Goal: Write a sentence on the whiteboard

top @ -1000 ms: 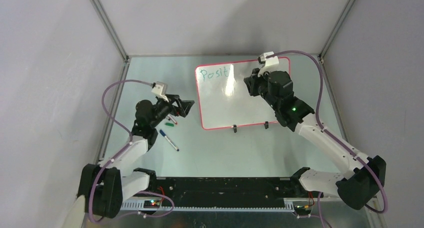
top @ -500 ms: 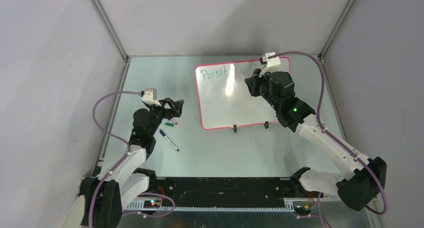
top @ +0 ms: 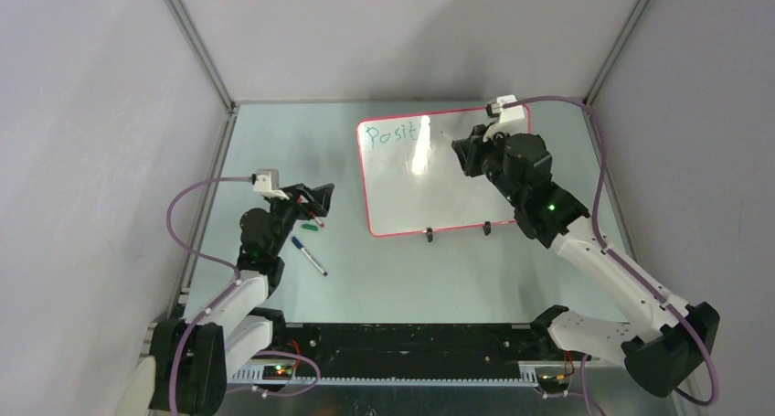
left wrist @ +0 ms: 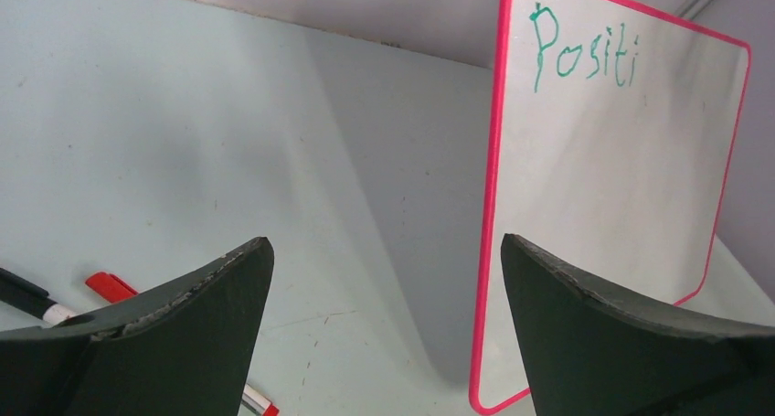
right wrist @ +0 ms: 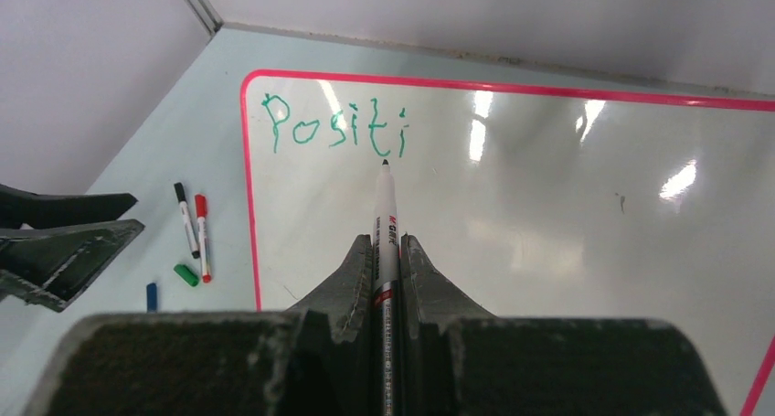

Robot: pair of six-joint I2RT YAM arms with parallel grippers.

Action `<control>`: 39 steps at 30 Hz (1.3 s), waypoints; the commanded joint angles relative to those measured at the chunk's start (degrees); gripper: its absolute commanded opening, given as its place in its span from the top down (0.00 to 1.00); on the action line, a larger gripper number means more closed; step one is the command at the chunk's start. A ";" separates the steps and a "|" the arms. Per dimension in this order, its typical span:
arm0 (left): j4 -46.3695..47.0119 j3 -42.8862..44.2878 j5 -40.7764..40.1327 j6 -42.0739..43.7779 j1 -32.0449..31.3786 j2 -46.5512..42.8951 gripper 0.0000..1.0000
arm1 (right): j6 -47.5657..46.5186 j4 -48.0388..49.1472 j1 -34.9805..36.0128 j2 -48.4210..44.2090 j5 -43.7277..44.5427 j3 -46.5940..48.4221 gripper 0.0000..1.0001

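Note:
The whiteboard [top: 429, 183] stands upright on two black feet, its rim red-pink. Across its top left runs the sentence [top: 391, 134], green letters reading "Positi" [right wrist: 334, 128]. My right gripper [right wrist: 385, 244] is shut on a white marker [right wrist: 385, 206]. The marker's dark tip sits just below the last "i"; whether it touches the board I cannot tell. From above, the right gripper [top: 461, 151] hovers at the board's upper middle. My left gripper [top: 320, 199] is open and holds nothing, left of the board, with the board's left edge [left wrist: 489, 251] showing between its fingers [left wrist: 210, 315].
Loose markers lie on the table left of the board: a black one [right wrist: 185, 217], a red one [right wrist: 202, 238], a green cap [right wrist: 186, 274] and a blue marker [top: 309, 256]. Grey walls and metal posts [top: 196, 46] enclose the table.
My left arm has drawn back to the left and nearer its base, away from the board. The right gripper has shifted slightly right along the board. The lettering looks the same.

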 commanded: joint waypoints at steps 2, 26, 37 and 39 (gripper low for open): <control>1.32 2.70 -0.77 -4.26 1.17 2.68 0.01 | 1.61 -1.37 0.44 -4.73 0.96 0.11 1.00; 3.17 22.61 -5.56 -15.47 4.85 24.21 0.02 | 4.69 4.44 -4.84 7.58 -0.49 22.18 1.00; 8.48 18.17 6.86 -9.79 1.03 27.28 0.01 | 7.27 -4.24 -7.22 7.14 -2.22 15.17 1.00; 9.33 19.67 11.37 -10.96 0.77 30.09 0.01 | 6.50 -4.57 -7.01 8.00 -1.74 15.13 1.00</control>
